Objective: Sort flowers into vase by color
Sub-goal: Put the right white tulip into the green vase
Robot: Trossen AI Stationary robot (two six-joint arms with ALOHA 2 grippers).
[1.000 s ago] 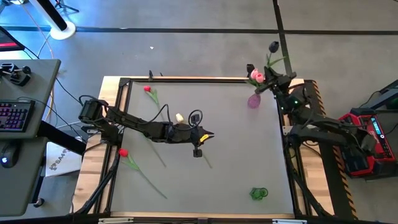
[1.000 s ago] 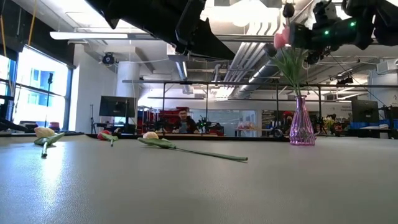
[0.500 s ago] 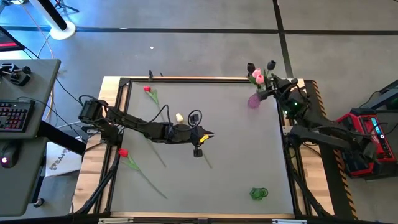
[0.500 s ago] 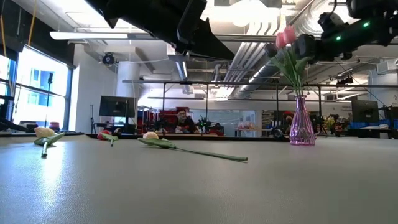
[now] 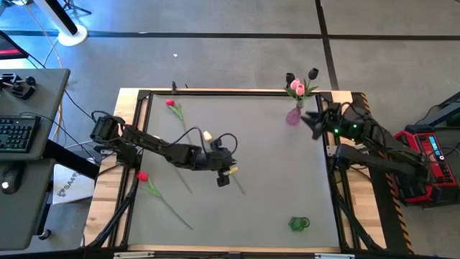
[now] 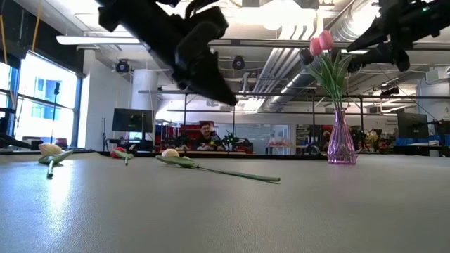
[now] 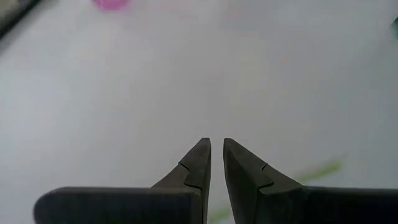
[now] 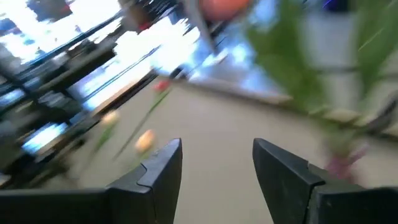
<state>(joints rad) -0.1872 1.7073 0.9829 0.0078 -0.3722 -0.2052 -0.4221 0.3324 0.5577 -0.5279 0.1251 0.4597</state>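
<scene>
Left of the left gripper [image 5: 224,175], two red tulips lying on the grey tabletop [image 5: 273,180]: one red tulip [image 5: 142,176] by the near-left edge with its long stem running toward the front, the other red tulip [image 5: 170,103] near the far-left corner. Just behind that gripper, a cream-yellow tulip [image 5: 207,135] flat on the surface, its stem passing under the arm; seen from table height as a pale head [image 6: 170,153] with a green stem trailing right. Left gripper hovering over the middle of the tabletop, fingers [image 7: 200,163] almost together with only a thin slit between the tips, holding nothing, a piece of green stem [image 7: 318,169] showing beside them.

Further right, toward the front edge, a small green object [image 5: 299,224] well apart from both grippers; cannot tell what it is. At the far-right corner, a pink glass vase [image 5: 293,116] standing upright, carrying pink tulips [image 5: 296,88] and two black tulips [image 5: 313,73]; from table height the vase [image 6: 341,146] upright with pink heads [image 6: 321,42] above it. Right gripper [image 5: 310,119] just to the right of the vase, raised off the tabletop, fingers [image 8: 287,169] about half open and empty, touching neither vase nor flowers
</scene>
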